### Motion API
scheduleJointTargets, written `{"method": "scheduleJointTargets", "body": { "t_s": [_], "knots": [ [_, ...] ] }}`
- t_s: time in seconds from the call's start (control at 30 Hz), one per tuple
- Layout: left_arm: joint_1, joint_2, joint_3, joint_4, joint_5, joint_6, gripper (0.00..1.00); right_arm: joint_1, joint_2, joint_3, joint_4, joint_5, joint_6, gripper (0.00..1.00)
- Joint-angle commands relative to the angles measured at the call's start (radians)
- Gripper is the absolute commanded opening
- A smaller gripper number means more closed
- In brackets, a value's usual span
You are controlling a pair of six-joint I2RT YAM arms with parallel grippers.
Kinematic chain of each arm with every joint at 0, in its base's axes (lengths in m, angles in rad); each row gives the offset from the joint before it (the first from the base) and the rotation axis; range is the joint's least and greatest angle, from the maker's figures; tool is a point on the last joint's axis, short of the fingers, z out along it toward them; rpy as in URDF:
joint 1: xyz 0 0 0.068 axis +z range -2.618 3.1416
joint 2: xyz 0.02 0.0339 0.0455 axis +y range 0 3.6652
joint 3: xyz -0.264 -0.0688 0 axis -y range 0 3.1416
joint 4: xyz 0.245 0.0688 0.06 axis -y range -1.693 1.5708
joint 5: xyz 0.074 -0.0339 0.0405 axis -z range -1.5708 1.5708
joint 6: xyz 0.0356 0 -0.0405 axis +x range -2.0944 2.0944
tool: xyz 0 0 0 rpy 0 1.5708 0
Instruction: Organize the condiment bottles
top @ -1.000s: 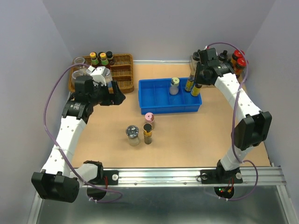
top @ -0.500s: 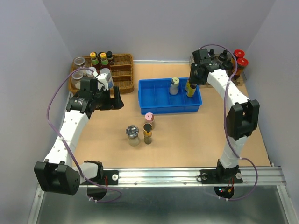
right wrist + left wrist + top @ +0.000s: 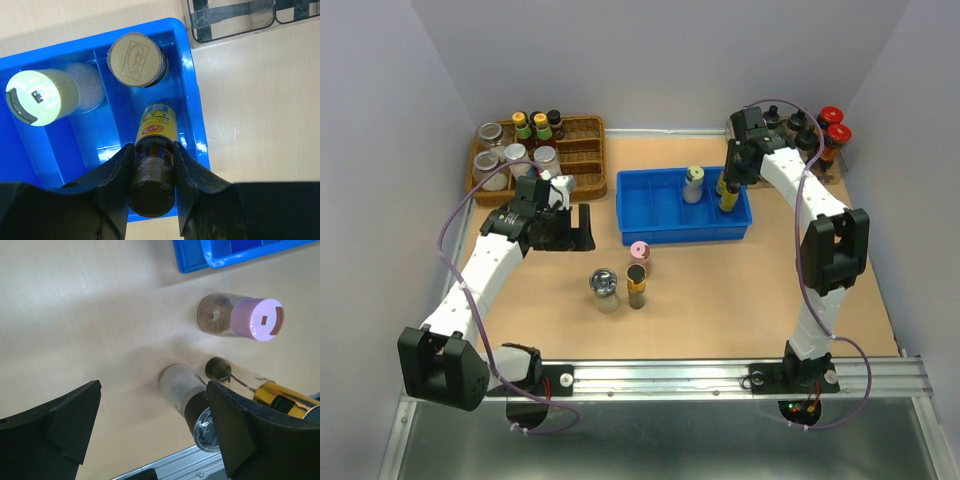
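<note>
My right gripper point(image 3: 152, 156) is shut on the dark cap of a slim yellow bottle point(image 3: 156, 122), holding it upright in the right compartment of the blue bin point(image 3: 195, 115); it also shows in the top view point(image 3: 728, 197). A gold-capped bottle point(image 3: 137, 59) and the pale-green-lidded jar point(image 3: 37, 95) stand in the bin too. The pink-lidded jar point(image 3: 639, 254), silver-lidded clear jar point(image 3: 605, 287) and a dark-capped brown bottle point(image 3: 636, 285) stand on the table. My left gripper point(image 3: 578, 228) is open and empty, up and to the left of them point(image 3: 152, 405).
A wicker basket point(image 3: 582, 150) with jars and small bottles sits at the back left. Clear cruets with black knobs point(image 3: 790, 128) and red-capped bottles point(image 3: 832, 130) stand at the back right, just beyond the bin. The bin's left compartment point(image 3: 650, 205) holds nothing.
My left arm has come down lower near the basket, gripper still open. My right gripper has moved the yellow bottle left and down into the bin.
</note>
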State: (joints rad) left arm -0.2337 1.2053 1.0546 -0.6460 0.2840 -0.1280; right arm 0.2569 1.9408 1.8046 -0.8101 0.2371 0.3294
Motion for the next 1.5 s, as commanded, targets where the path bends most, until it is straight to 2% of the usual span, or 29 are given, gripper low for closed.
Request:
{"method": "scheduleJointTargets", "body": {
  "t_s": [0.0,0.2,0.37,0.5,0.53,0.6,0.63,0.7,0.73,0.8,0.83,0.87,1.17,1.33,1.47],
  "knots": [
    [-0.022,-0.009,-0.016,-0.009,-0.029,0.004,0.99,-0.007,0.000,0.022,0.057,-0.001,-0.015,0.00],
    [-0.044,-0.010,-0.059,-0.014,-0.095,-0.018,0.99,-0.008,0.020,0.022,0.057,0.004,-0.015,0.01],
    [-0.056,-0.041,-0.108,0.000,-0.095,-0.025,0.99,-0.011,0.032,0.024,0.057,-0.001,-0.018,0.01],
    [-0.058,-0.032,-0.085,-0.006,-0.098,-0.024,0.99,-0.011,0.038,0.024,0.057,-0.002,-0.018,0.05],
    [-0.058,-0.024,-0.076,-0.007,-0.100,-0.022,0.99,-0.015,0.040,0.025,0.057,-0.004,-0.018,0.12],
    [-0.056,-0.021,-0.073,-0.009,-0.100,-0.021,0.99,-0.015,0.041,0.022,0.057,-0.004,-0.020,0.20],
    [-0.056,-0.020,-0.071,-0.009,-0.100,-0.021,0.99,-0.013,0.040,0.019,0.057,-0.005,-0.020,0.34],
    [-0.058,-0.021,-0.068,-0.010,-0.100,-0.021,0.99,-0.015,0.037,0.016,0.057,-0.005,-0.020,0.52],
    [-0.058,-0.021,-0.067,-0.011,-0.100,-0.019,0.99,-0.016,0.027,0.015,0.057,-0.007,-0.020,0.67],
    [-0.058,-0.023,-0.065,-0.012,-0.103,-0.019,0.99,-0.013,0.017,0.018,0.057,-0.005,-0.020,0.80],
    [-0.058,-0.026,-0.064,-0.014,-0.103,-0.019,0.99,-0.015,0.004,0.022,0.057,-0.004,-0.020,0.91],
    [-0.058,-0.027,-0.064,-0.014,-0.103,-0.019,0.99,-0.015,-0.002,0.028,0.057,-0.005,-0.021,0.98],
    [-0.056,-0.033,-0.042,-0.021,-0.108,-0.016,0.99,-0.013,-0.112,0.085,0.029,-0.036,-0.009,1.00],
    [-0.058,-0.029,0.013,-0.020,-0.101,-0.001,0.99,-0.015,-0.250,0.062,0.015,-0.048,-0.013,1.00],
    [-0.058,-0.013,0.094,0.008,-0.069,0.011,0.99,-0.012,-0.357,0.009,0.009,-0.154,-0.049,1.00]
  ]
}}
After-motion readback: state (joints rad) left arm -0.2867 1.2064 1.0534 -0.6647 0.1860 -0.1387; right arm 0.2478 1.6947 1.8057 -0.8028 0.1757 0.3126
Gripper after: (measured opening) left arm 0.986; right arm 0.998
